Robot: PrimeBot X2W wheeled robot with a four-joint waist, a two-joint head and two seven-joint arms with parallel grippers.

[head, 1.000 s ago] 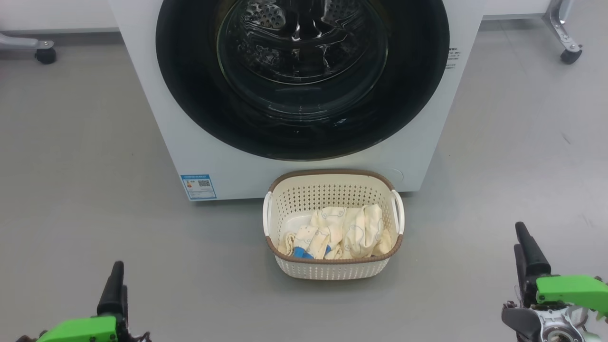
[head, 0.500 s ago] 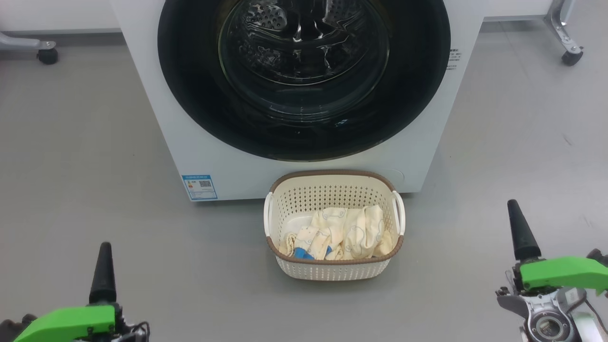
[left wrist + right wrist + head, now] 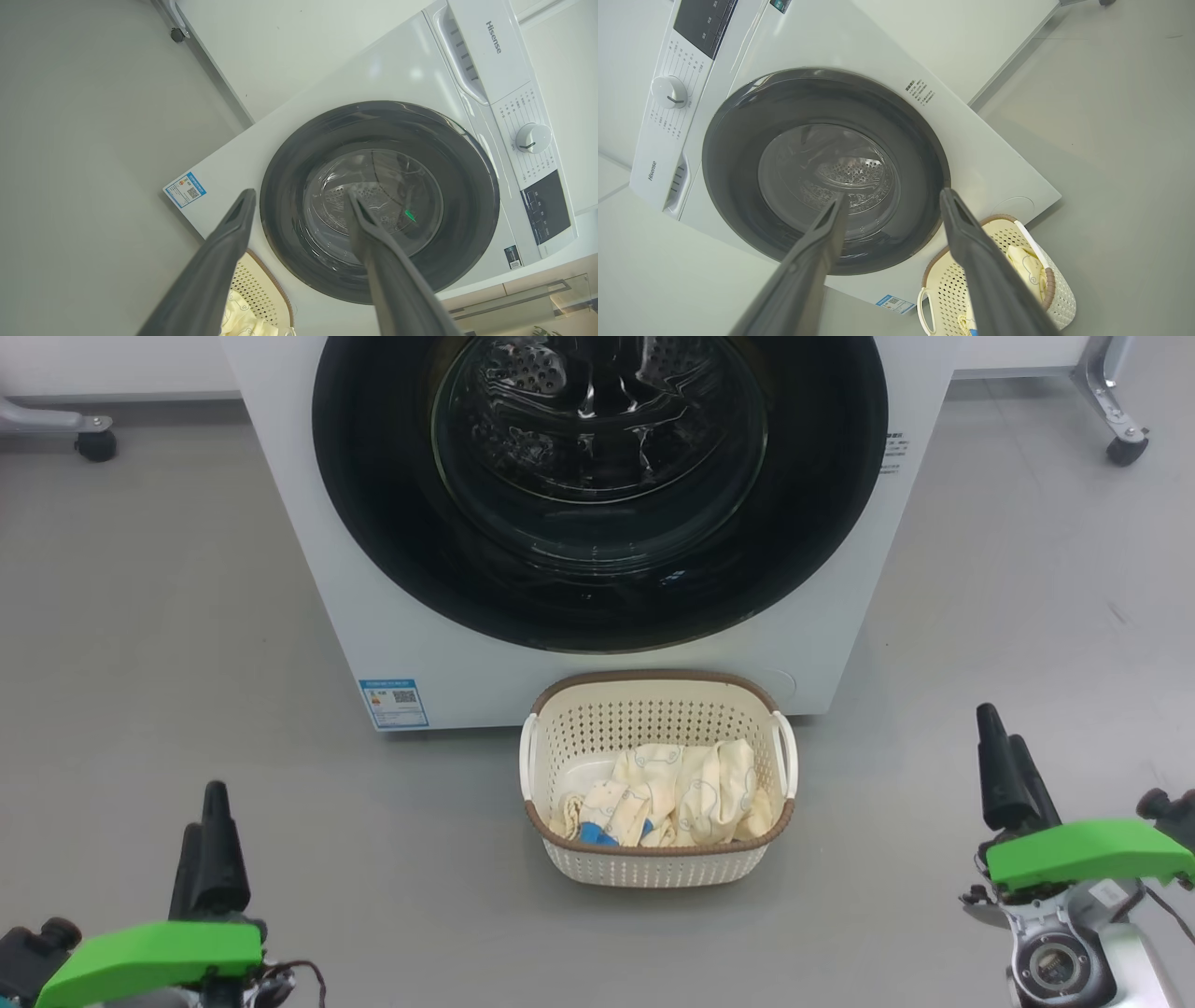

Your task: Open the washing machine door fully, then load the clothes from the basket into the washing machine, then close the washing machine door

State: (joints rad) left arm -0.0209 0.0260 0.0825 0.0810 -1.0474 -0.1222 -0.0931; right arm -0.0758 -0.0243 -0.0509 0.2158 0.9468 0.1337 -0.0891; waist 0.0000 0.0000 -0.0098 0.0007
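The washing machine point(image 3: 392, 644) stands straight ahead, white, its door point(image 3: 373, 504) shut flush, a glossy black rim around the glass bowl. On the floor against its front sits the basket point(image 3: 653, 674), holding the cream-yellow clothes point(image 3: 681, 789) with a blue patch. My left gripper point(image 3: 205, 812) is at the lower left and my right gripper point(image 3: 999, 728) at the lower right, both well clear of the basket. In the wrist views, the left gripper point(image 3: 299, 196) and the right gripper point(image 3: 893, 193) are open and empty, pointing at the door.
Grey floor spreads on both sides of the machine. Caster legs stand at the far left point(image 3: 93, 443) and far right point(image 3: 1125, 448). A blue label point(image 3: 392, 702) marks the machine's lower left corner. The control knob point(image 3: 532, 138) and panel sit above the door.
Both grippers have risen, shifting a little up the head view, and rolled so both fingers of each show. The basket, clothes and door have not moved.
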